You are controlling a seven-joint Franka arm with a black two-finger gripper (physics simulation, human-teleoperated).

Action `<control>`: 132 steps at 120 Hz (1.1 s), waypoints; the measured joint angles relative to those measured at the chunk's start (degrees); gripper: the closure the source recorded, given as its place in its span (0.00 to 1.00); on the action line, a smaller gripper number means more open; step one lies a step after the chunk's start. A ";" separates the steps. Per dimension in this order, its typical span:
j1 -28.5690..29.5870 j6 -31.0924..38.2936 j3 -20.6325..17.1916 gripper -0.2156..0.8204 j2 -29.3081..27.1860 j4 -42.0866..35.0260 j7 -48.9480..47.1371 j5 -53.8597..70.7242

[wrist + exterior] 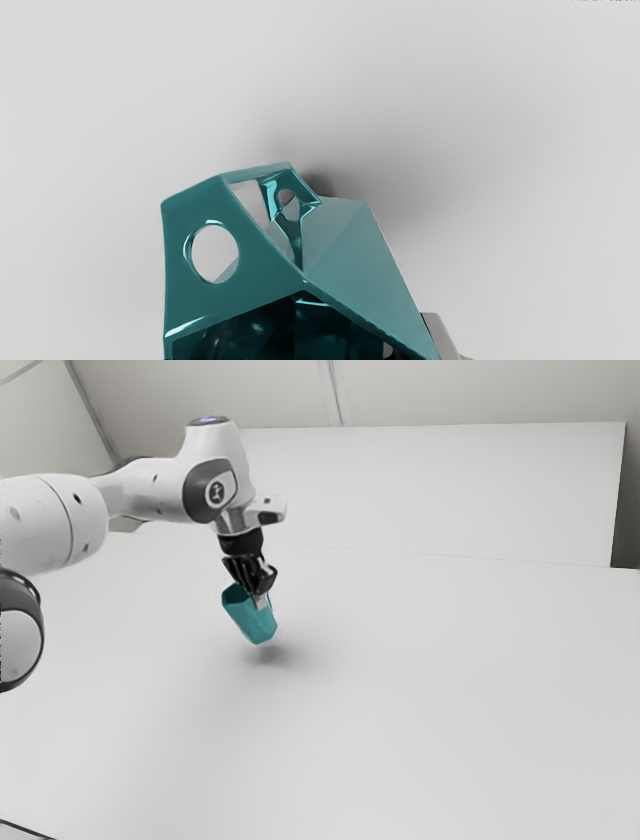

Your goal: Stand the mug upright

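Note:
In the exterior view the gripper (261, 601) points down at the rim of the teal, faceted mug (250, 620), shut on its wall. The mug hangs tilted just above the table, its mouth toward the upper left and its base toward the lower right. In the wrist view the mug (350, 250) shows its handle (200, 300), pierced by round holes, and part of its dark inside. One grey finger lies outside the wall and a bit of the other shows inside, with the gripper (411, 345) pinching the wall between them. Most of the inner finger is hidden.
A wide white table (420, 710) lies under the mug, with a soft shadow beneath it. Its far edge runs across the exterior view's upper part, before a pale wall panel (430, 490). A thin dark line crosses the exterior view's lower left corner.

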 joint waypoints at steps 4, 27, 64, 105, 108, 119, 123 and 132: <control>-0.02 0.30 0.00 0.97 0.55 0.00 -0.75 0.31; -0.19 1.72 0.00 0.97 2.85 0.15 -4.37 1.46; -0.43 2.57 0.00 0.97 4.97 0.49 -8.26 3.17; -0.43 2.54 0.01 0.47 4.09 0.82 -10.52 3.13; -0.43 2.50 0.01 0.44 3.49 0.84 -10.64 3.11; -0.50 2.06 0.00 0.36 -1.45 0.68 -11.03 2.76; -0.49 1.58 0.00 0.34 -3.54 0.65 -11.14 2.41; -0.47 -0.16 0.16 0.30 -6.68 0.80 -11.35 0.66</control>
